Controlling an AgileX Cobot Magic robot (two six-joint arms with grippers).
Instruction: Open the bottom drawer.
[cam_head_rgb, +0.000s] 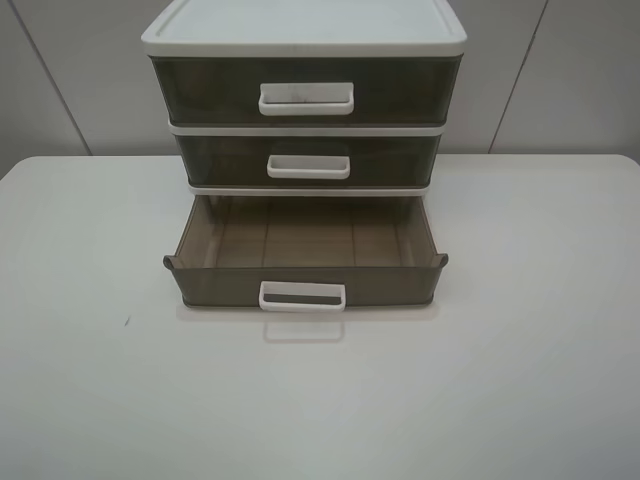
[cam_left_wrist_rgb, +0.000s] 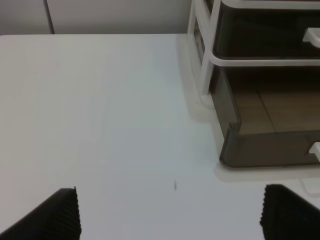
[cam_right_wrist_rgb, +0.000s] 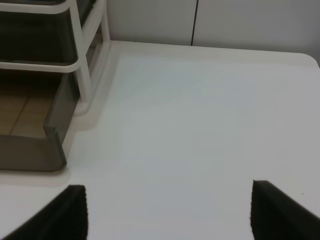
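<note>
Both pincers (cam_left_wrist_rgb: 170, 212) (cam_right_wrist_rgb: 167, 212) released, smoky-brown bottom drawer (cam_head_rgb: 305, 280) pulled out, interior bare.

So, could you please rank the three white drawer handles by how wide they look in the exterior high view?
1. Top drawer handle, widest.
2. Bottom drawer handle and middle drawer handle look about alike; the bottom drawer is pulled out nearer the camera, so I won't rank them.

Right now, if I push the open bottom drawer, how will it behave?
The bottom drawer looks empty and thin-walled, so probably light and easy to slide. Its smooth plastic may be slippery; the white loop handle gives better purchase. The light-looking unit might shift.
</note>
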